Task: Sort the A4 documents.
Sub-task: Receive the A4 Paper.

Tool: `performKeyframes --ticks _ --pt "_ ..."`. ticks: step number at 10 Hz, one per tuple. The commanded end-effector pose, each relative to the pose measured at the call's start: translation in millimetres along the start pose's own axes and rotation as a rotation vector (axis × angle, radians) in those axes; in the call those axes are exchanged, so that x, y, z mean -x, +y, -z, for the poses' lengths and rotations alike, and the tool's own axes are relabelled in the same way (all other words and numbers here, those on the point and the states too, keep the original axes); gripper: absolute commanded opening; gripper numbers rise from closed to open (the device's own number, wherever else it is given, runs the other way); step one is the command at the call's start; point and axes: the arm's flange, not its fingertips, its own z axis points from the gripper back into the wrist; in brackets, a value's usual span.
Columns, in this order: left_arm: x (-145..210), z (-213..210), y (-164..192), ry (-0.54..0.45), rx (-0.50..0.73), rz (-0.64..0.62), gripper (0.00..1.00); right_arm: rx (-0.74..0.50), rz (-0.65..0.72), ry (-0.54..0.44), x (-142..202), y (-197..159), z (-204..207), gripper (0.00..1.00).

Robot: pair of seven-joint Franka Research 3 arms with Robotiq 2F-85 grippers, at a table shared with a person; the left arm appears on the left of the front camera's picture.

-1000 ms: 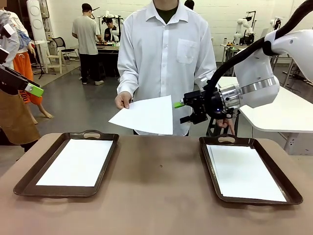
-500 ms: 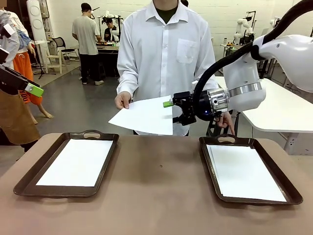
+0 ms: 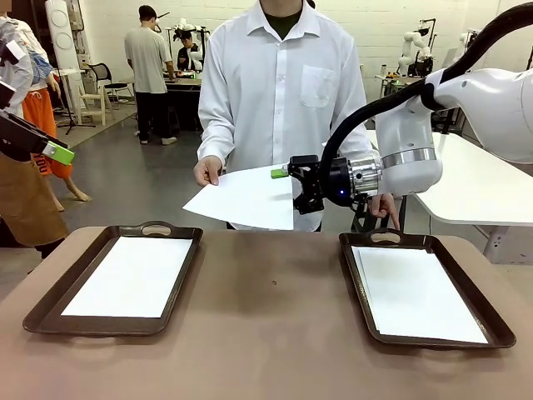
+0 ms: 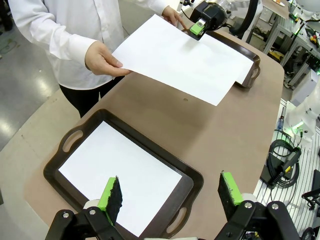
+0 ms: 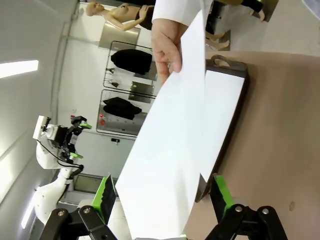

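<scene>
1. Above the surface [image 3: 266, 317] at 12 o'clock, a person's hand [image 3: 207, 171] holds out one A4 document [image 3: 246, 198].
2. Right tool [image 3: 287, 190] spreads wide around that sheet's 3 o'clock edge, not clamped.
3. Left tool [image 4: 170, 195] hangs wide, holding nothing, over the 9 o'clock tray [image 3: 50, 300].
4. Both trays carry sheets.

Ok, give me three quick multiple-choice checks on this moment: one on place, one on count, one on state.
1. Where is the loose A4 sheet?
A. in the left tray
B. in the person's hand, above the table's far edge
C. flat on the table

2. How many dark trays are on the table?
A. one
B. two
C. three

3. The right gripper's jaws are:
A. open around the sheet's edge
B. shut on a tray handle
C. shut, empty

Answers: B, the hand grips its corner; B, left tray, right tray; A, green pads flank the sheet in the right wrist view.
</scene>
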Motion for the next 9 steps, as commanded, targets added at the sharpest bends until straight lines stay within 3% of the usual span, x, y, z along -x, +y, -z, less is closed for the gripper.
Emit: performKeyframes --ticks 1,3,4,5,6,7,8,9 --pt "-0.4 0.3 -0.8 0.002 -0.002 0.001 1.0 -0.054 0.014 -0.022 -4.2 -4.0 7.2 1.0" --pt "-0.4 0.3 -0.8 0.002 -0.002 0.001 1.0 -0.077 0.027 -0.019 -2.0 -8.0 5.8 1.0" --pt "-0.4 0.3 -0.8 0.002 -0.002 0.001 1.0 -0.08 0.023 -0.012 -1.1 -8.9 5.4 0.82" --pt "-0.4 0.3 -0.8 0.002 -0.002 0.001 1.0 -0.081 0.02 -0.012 -1.7 -8.7 3.8 0.82" --pt "-0.4 0.3 -0.8 0.002 -0.002 0.001 1.0 -0.086 0.022 -0.01 -2.1 -8.6 3.8 0.64" --pt "-0.4 0.3 -0.8 0.002 -0.002 0.001 1.0 -0.089 0.027 -0.009 -1.9 -9.3 3.8 0.76" --pt "-0.4 0.3 -0.8 0.002 -0.002 0.001 1.0 -0.088 0.029 -0.008 -1.9 -8.9 2.9 0.46" --pt "-0.4 0.3 -0.8 0.002 -0.002 0.001 1.0 -0.089 0.03 -0.006 -2.5 -9.0 2.8 0.58"
